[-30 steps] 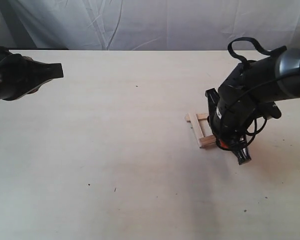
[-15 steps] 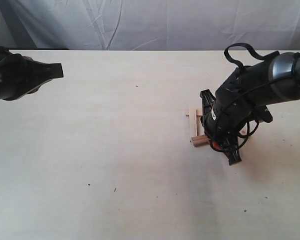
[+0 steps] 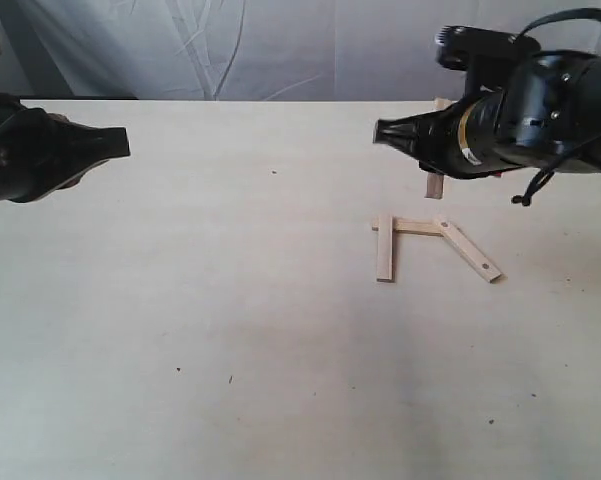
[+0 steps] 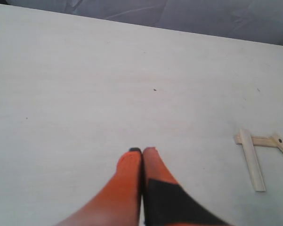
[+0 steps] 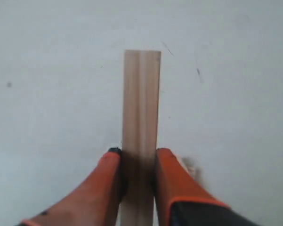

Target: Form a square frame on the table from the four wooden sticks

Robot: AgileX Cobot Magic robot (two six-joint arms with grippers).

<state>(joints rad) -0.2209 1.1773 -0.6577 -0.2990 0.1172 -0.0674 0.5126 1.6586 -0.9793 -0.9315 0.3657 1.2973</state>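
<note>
pinching a wooden stick (image 5: pixel 141 108), right end effector (image 5: pixel 137 153) stands partly spread; left end effector (image 4: pixel 142 150) closed, empty.

In the right wrist view, the near end of the pale tan wooden slat (image 5: pixel 141 108) runs off the picture's edge between the tips of the right gripper (image 5: pixel 137 157). In the exterior view the black right arm (image 3: pixel 520 130) covers most of that slat; only a lower end and a sliver above the arm show, and the gripper's tips are hidden. The black left arm (image 3: pixel 40 155) is cut off by that view's left edge. In the left wrist view, the picture's edge cuts the slanted pale wooden slat (image 4: pixel 282 145), and the left gripper (image 4: pixel 142 151) runs out of frame. The small dark specks (image 3: pixel 230 379) on the cream table (image 3: pixel 230 300) are too small to identify.
</note>
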